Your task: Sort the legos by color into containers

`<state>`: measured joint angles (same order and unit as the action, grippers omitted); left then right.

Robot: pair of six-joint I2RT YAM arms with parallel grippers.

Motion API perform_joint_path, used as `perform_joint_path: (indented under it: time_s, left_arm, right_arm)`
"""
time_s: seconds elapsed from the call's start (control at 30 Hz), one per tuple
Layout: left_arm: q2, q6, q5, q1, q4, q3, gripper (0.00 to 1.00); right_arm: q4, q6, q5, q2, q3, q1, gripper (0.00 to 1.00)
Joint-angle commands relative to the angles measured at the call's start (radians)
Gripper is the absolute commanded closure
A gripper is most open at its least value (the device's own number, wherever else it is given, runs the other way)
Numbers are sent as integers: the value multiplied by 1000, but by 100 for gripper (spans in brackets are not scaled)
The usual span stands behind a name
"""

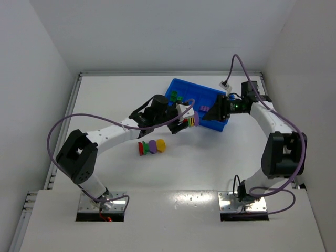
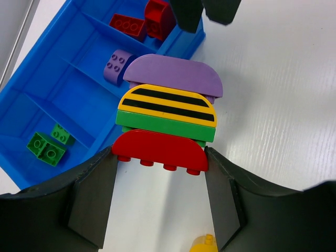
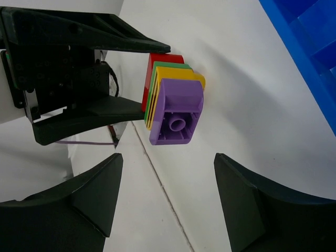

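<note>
Evidently my left gripper (image 2: 161, 156) was clamped on the red end of the stack (image 2: 168, 105) just beside the bin (image 2: 58, 89); my right gripper (image 3: 168, 160), jaws apart, might have tugged it all loose.

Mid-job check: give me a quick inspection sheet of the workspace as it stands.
Surface: white table.
Job's things: blue bin holds green bricks, purple brick, red bricks, each colour in its own compartment; multicoloured stack held beside bin; loose legos in a row on table.
Clutter: nothing seen.
Grippers: left gripper shut on stack's red end; right gripper open, facing stack, not touching.
Cables: purple cable loops along each arm.
Surroundings: white walls.
</note>
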<state>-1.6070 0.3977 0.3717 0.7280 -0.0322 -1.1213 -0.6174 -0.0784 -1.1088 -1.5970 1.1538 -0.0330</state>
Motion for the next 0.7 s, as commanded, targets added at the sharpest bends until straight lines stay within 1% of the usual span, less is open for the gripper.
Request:
perform_joint_path:
  time_s: [0.0, 0.33, 0.63, 0.67]
  left_arm:
    - [52, -11, 26, 13, -49, -32, 77]
    - [52, -2, 26, 13, -49, -51, 77]
    - [61, -2, 36, 22, -49, -51, 77]
    - [61, -2, 36, 22, -49, -51, 77]
  right_arm:
    - [28, 23, -23, -7, 52, 19, 29]
    - [38, 23, -5, -55, 83, 73, 29]
    - [56, 14, -5, -73, 93, 91, 29]
    - [56, 14, -5, -73, 93, 91, 30]
